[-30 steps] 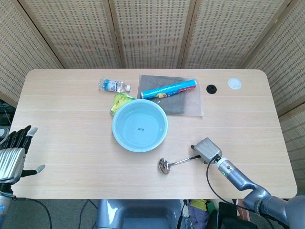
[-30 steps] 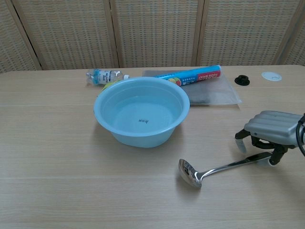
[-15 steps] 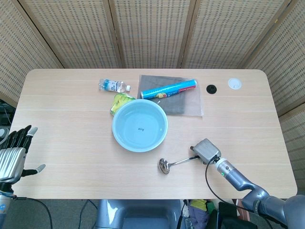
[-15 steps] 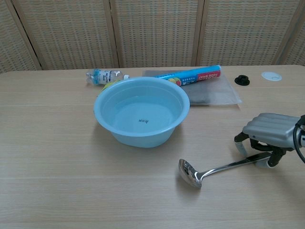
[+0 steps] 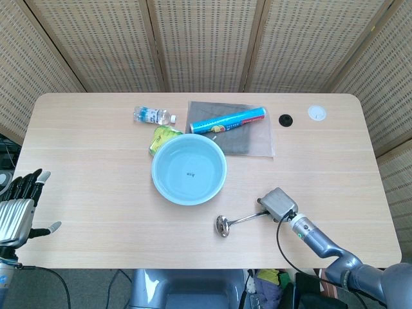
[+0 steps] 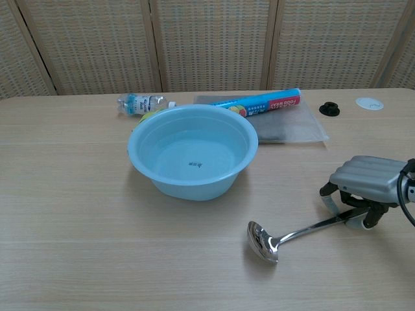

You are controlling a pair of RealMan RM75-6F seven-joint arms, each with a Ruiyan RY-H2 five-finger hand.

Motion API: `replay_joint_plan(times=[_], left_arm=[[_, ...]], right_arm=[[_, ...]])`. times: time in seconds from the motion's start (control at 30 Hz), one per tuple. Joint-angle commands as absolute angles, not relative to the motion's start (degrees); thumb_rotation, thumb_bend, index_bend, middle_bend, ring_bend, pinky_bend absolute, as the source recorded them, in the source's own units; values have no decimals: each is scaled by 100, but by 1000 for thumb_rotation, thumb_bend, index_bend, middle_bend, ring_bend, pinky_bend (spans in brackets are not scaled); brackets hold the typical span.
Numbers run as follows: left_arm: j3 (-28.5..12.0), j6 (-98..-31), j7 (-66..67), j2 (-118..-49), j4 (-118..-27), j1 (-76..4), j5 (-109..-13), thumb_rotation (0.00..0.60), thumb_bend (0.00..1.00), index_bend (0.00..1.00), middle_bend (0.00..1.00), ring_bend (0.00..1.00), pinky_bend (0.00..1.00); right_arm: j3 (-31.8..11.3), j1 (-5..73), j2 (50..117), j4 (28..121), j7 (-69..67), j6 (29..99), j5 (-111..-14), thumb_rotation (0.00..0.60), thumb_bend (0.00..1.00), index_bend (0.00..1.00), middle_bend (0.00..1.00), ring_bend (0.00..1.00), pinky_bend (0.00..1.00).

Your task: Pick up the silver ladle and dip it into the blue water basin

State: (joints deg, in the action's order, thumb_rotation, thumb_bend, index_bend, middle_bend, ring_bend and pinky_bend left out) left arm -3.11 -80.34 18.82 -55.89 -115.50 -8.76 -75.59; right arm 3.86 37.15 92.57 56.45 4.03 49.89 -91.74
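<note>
The silver ladle (image 6: 293, 232) lies near the table's (image 5: 84, 180) front edge, its bowl pointing toward the left and its handle running up to the right into the right hand (image 6: 364, 182). That hand sits over the handle's end with its fingers (image 6: 329, 198) curled down around it, gripping the ladle. The blue water basin (image 6: 192, 157) stands apart from the ladle, further back and to the left. The left hand (image 5: 18, 209) hovers off the table's left edge, fingers spread, holding nothing.
</note>
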Motion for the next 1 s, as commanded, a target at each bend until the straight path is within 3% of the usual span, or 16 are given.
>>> replay_joint_plan(times=[0.03,0.43,0.63,1.0], left_arm=[[-314,-8034,1883,-5589,-11551,-880,-7554,600,0,0,0,0,0],[-304,-8014,1841,-5579,-11546,-895,-7560,600,0,0,0,0,0],[-300,-7979,1801,-5564,-11541,-910,-7551,600,0,0,0,0,0],[-296,-7971,1749,-5536,-11553,-917,-7568,600,0,0,0,0,0]], right_arm=[[396,3713,9256,5642,404,4984,-9169,600,458,688,917,942,1000],[331,3683,8626,6309,-71,4965,-8939,600,919,823,923,941,1000],[314,3670,7888,7005,-445,4782,-8710,600,996,855,936,941,1000],[524,3541,7032,7402,-1777,5134,-9108,600,1000,877,946,942,1000]])
